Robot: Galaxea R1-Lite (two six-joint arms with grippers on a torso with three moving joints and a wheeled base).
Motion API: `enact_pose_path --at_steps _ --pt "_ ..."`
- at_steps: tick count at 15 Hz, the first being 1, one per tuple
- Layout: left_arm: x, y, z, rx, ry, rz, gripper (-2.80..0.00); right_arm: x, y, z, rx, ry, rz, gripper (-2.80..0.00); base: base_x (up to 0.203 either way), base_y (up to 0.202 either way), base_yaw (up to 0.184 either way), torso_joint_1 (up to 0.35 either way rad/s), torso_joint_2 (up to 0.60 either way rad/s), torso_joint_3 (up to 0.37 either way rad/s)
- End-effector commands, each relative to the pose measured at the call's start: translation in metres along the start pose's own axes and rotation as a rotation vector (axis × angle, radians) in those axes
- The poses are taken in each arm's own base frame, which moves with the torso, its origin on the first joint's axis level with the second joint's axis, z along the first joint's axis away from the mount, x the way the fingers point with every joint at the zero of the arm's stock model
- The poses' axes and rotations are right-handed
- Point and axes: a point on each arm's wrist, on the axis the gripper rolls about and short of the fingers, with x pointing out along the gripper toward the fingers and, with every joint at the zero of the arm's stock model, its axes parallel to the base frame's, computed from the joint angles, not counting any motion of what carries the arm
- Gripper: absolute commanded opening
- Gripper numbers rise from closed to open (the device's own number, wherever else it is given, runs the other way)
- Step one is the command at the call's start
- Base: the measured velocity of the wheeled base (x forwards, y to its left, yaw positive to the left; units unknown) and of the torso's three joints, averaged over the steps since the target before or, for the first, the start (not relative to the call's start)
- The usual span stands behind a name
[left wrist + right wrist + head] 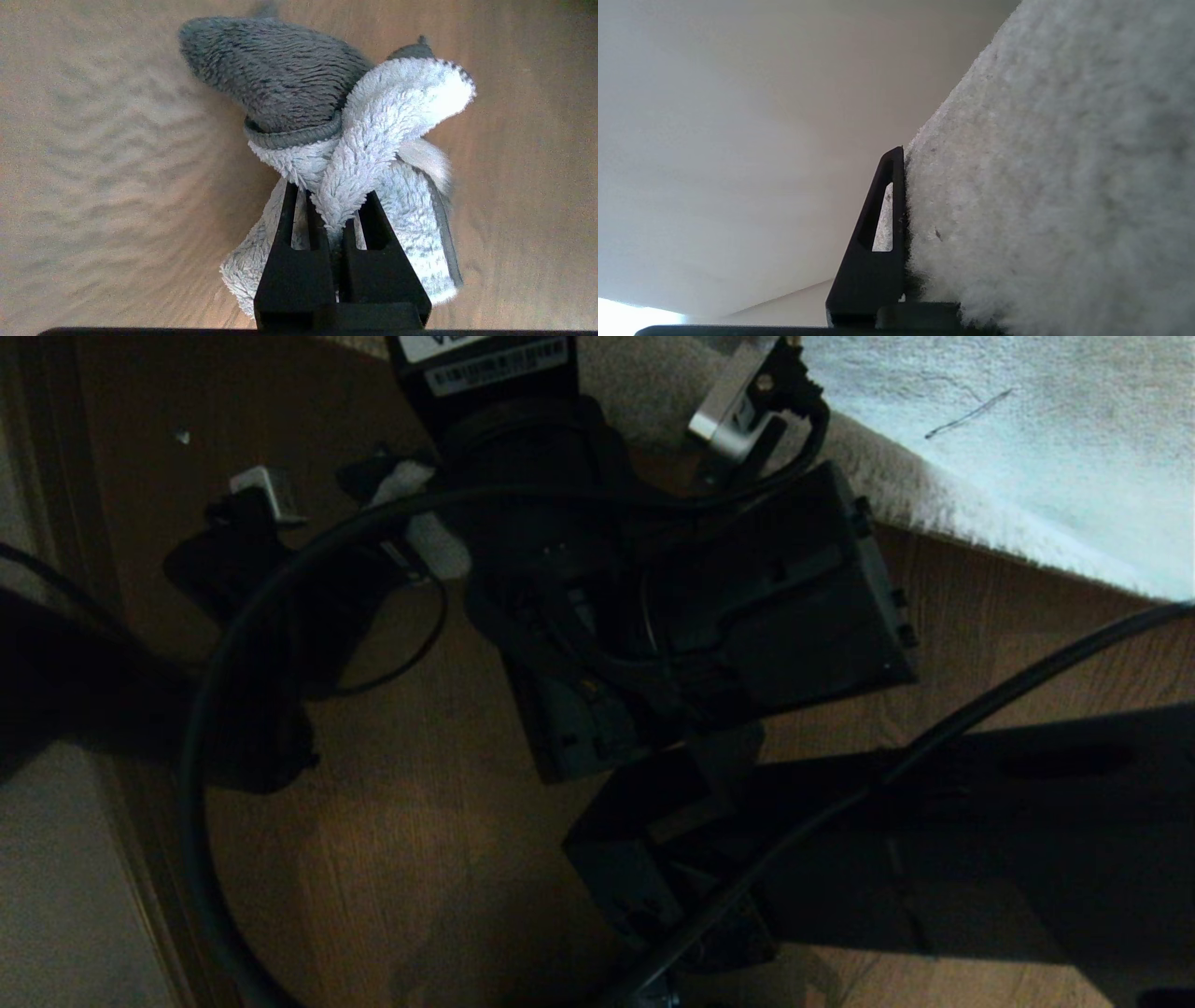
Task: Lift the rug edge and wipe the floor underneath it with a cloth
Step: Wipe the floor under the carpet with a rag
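The cloth (383, 116), fluffy white with a grey part, is bunched between the shut fingers of my left gripper (334, 196) just above the brown wood floor (93, 186). In the head view a white bit of the cloth (425, 527) shows at the left gripper (383, 490), left of the right arm. The pale plush rug (1027, 448) lies at the top right, and its edge (934, 513) runs diagonally across the floor (420, 821). My right gripper (920, 163) is shut on the rug edge (1041, 186). One black finger (878, 242) presses against the pile; the other is hidden behind it.
Black cables (201, 728) loop over the floor in front of the arms. The right arm's dark links (766, 616) fill the middle of the head view. A pale strip (56, 896) borders the floor at the far left.
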Motion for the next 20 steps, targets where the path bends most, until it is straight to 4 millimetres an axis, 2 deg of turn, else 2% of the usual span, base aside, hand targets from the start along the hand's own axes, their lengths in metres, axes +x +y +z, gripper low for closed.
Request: enact_pose_path --at_steps 1,5,8,15,20 --pt "-0.025 -0.008 0.031 0.013 -0.032 -0.011 -2.80 -0.001 0.006 0.001 0.027 -0.030 0.029 -2.80 0.000 0.000 0.000 0.000 0.00 0.000" --pt "-0.073 -0.007 0.042 0.033 0.037 0.018 -2.80 -0.003 0.009 -0.002 0.036 -0.021 0.031 -2.80 0.000 0.000 0.000 0.000 0.00 0.000" --pt "-0.108 -0.002 0.038 0.050 0.117 0.050 -2.80 -0.006 0.012 -0.006 0.046 -0.013 0.032 -2.80 0.000 0.000 0.000 0.000 0.00 0.000" --pt "-0.168 0.007 0.026 0.117 0.244 0.083 -2.80 -0.007 0.010 -0.008 0.049 -0.004 0.034 -2.80 0.000 0.000 0.000 0.000 0.00 0.000" --pt "-0.224 0.008 0.030 0.132 0.305 0.098 -2.80 -0.007 0.009 -0.009 0.048 -0.002 0.032 -2.80 0.000 0.000 0.000 0.000 0.00 0.000"
